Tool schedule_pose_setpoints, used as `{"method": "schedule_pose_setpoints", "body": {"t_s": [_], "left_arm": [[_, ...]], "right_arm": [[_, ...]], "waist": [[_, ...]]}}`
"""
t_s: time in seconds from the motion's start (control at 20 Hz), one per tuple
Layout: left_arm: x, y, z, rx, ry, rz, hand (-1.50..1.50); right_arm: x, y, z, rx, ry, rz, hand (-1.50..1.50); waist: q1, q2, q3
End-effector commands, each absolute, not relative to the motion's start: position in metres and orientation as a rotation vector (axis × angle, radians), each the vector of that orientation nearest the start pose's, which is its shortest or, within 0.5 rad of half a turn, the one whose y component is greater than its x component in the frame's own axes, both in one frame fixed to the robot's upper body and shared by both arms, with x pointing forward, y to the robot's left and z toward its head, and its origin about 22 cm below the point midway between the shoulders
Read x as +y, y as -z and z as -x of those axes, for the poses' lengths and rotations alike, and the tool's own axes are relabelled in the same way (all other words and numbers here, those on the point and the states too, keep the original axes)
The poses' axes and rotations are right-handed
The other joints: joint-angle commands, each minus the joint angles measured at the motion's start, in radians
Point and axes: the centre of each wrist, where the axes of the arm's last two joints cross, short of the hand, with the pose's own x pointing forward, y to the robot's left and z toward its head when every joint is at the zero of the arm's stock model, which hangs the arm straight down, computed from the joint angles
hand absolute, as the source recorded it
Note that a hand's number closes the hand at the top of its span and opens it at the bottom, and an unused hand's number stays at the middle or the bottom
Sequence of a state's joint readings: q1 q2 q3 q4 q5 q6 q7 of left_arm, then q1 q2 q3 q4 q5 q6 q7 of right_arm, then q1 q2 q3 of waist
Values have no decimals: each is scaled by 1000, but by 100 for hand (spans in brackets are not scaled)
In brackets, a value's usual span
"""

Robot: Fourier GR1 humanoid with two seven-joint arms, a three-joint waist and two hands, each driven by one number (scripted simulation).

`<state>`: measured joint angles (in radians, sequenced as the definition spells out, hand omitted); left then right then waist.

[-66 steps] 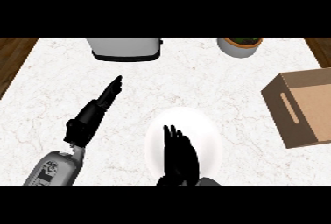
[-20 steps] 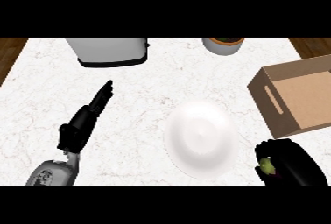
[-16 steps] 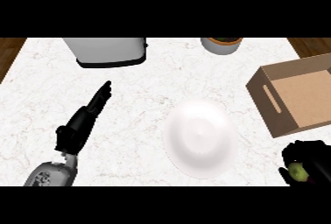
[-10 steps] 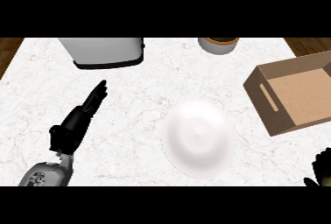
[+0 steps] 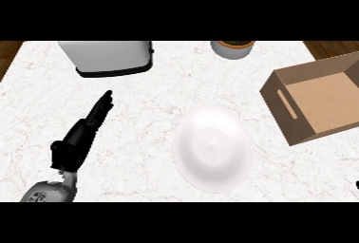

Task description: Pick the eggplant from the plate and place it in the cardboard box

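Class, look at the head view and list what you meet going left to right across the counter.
Left hand → toaster → plate → cardboard box. The small pot at the far edge overlaps the plate's span, so it is left out.

No text, label, brand, number or sign can be read anywhere: none on the cardboard box (image 5: 319,102) at 3 o'clock, the toaster (image 5: 107,58) at 11 o'clock, or the white plate (image 5: 213,149).

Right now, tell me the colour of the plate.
The plate is plain white, seen best in the head view, the only one, lying on the white marbled counter.
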<state>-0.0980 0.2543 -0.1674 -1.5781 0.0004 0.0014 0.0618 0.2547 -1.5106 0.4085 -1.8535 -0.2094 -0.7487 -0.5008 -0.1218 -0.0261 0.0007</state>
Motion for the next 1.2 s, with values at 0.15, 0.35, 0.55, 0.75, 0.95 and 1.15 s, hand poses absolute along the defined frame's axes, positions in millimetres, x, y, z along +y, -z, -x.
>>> {"method": "schedule_pose_setpoints", "body": {"t_s": [0.15, 0.35, 0.55, 0.75, 0.95, 1.15], "left_arm": [[236, -40, -259, -1576, 358, -29, 0], [240, -26, -269, -1560, 375, -30, 0], [223, -41, -284, -1596, 427, -2, 0], [218, -42, -295, -1591, 414, 11, 0], [200, -41, -282, -1585, 451, 38, 0], [203, -63, -290, -1612, 484, 44, 0]], "right_arm": [[-430, -184, -197, -1855, -965, 888, 150], [-467, -212, -204, -1834, -920, 907, 150], [-492, -223, -203, -1811, -862, 893, 150], [-505, -236, -201, -1818, -836, 876, 150], [-514, -253, -207, -1767, -790, 923, 150], [-519, -247, -215, -1733, -781, 1021, 150]], "waist": [[18, 2, -1], [32, 12, -2], [80, 21, -1], [83, 21, -2], [116, 26, -1], [147, 32, 0]]}}
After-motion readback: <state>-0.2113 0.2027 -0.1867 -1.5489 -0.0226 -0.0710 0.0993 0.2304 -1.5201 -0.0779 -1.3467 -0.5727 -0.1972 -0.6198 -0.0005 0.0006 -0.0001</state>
